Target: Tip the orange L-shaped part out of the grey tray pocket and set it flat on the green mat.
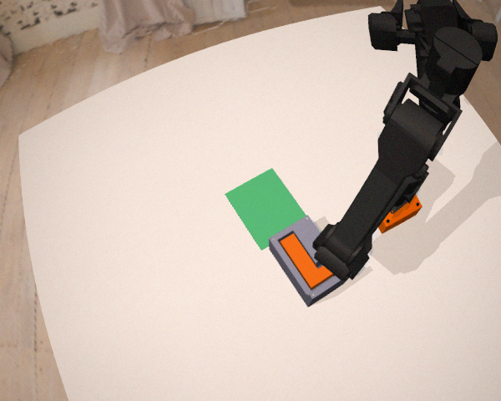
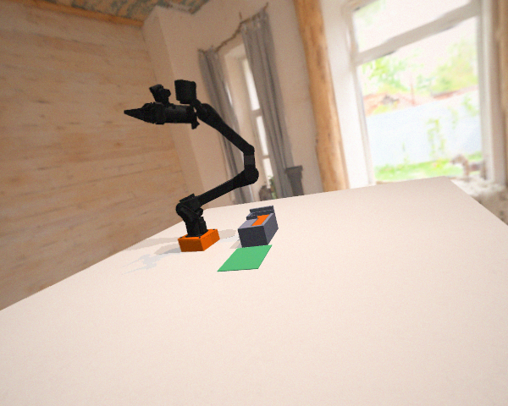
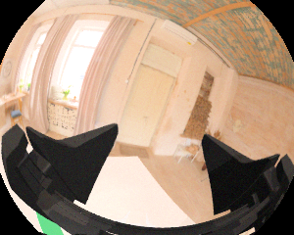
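Note:
The orange L-shaped part lies in the pocket of the grey tray, apparently level with its top. Its long bar reaches toward the mat side. Its L-shaped end is at the side away from the mat, partly hidden by the arm in the top view. The green mat lies flat beside the tray with nothing on it; a strip of it shows at the wrist view's lower left. My gripper is open and empty, high up, behind the arm's base and well away from the tray.
The arm's orange base stands on the white table near the tray. The arm's elbow is above the tray's base side in the top view. The table's edge shows at the left there.

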You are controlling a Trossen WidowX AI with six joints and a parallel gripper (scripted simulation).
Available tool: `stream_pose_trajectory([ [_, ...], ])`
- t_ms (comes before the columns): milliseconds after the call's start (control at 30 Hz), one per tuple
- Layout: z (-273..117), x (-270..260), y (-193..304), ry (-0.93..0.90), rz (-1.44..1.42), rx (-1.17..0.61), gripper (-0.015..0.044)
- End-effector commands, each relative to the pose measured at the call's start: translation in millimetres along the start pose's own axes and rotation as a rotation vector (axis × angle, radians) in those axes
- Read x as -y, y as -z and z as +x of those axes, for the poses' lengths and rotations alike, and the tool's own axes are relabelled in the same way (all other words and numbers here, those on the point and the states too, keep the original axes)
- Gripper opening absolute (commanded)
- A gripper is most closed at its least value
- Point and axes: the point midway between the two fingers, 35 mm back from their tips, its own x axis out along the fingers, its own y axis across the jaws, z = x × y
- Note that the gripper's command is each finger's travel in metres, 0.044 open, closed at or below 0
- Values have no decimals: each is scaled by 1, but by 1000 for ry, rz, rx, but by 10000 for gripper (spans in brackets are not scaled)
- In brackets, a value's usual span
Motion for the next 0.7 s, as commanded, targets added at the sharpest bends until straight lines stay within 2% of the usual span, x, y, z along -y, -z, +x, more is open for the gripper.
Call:
stream_pose_trajectory([
  [0, 1, 0, 0, -7, 4, -2, 374],
  [233, 18, -16, 14, -233, 119, -80, 190],
  [267, 21, -20, 17, -277, 137, -97, 180],
  [467, 36, -57, 30, -547, 207, -207, 180],
  [667, 34, -104, 46, -803, 222, -345, 180],
])
